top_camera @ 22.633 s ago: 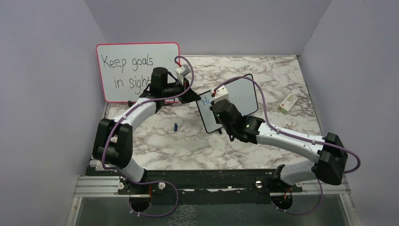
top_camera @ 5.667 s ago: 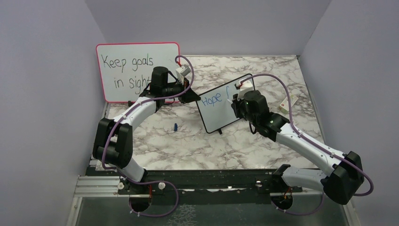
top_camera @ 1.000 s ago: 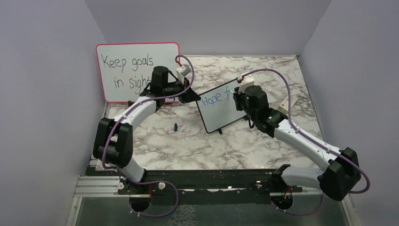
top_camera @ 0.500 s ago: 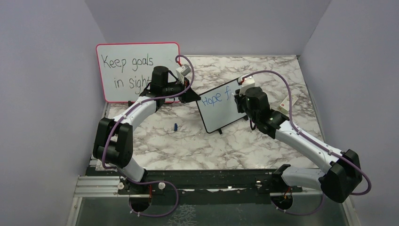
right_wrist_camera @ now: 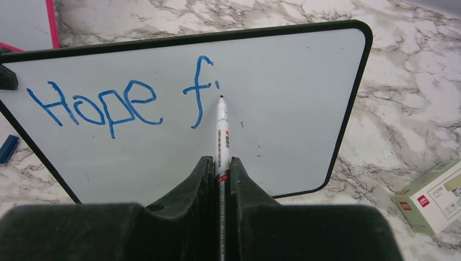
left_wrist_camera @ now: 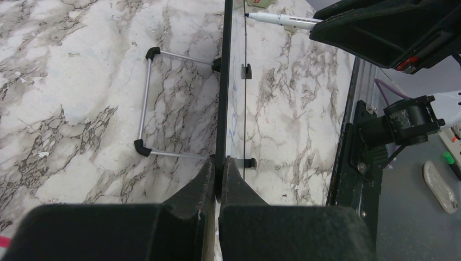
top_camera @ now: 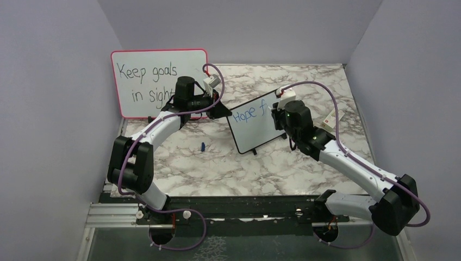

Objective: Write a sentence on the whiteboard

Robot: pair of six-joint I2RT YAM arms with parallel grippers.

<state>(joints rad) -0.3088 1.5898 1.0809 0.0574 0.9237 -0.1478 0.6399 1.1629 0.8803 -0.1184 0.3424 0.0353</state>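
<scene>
The whiteboard (top_camera: 255, 130), small with a thin black frame, stands tilted mid-table. My left gripper (left_wrist_camera: 218, 163) is shut on its left edge, seen edge-on in the left wrist view (left_wrist_camera: 223, 81). The sentence (right_wrist_camera: 125, 103) in blue reads "Hope f", with a short stroke just right of the f. My right gripper (right_wrist_camera: 220, 160) is shut on a white marker (right_wrist_camera: 222, 130). The marker's tip is at the board face, just below that stroke. In the top view the right gripper (top_camera: 275, 117) sits at the board's upper right.
The pink-framed board (top_camera: 157, 81) with black writing stands at the back left, behind the left arm. A blue marker cap (top_camera: 202, 147) lies left of the whiteboard. A small box (top_camera: 332, 118) lies to the right. The board's wire stand (left_wrist_camera: 144, 103) rests on the marble.
The blue writing has grown from "Ho" to "Hope f". Over the last second the right gripper has shifted slightly right with the marker. The left arm has not moved.
</scene>
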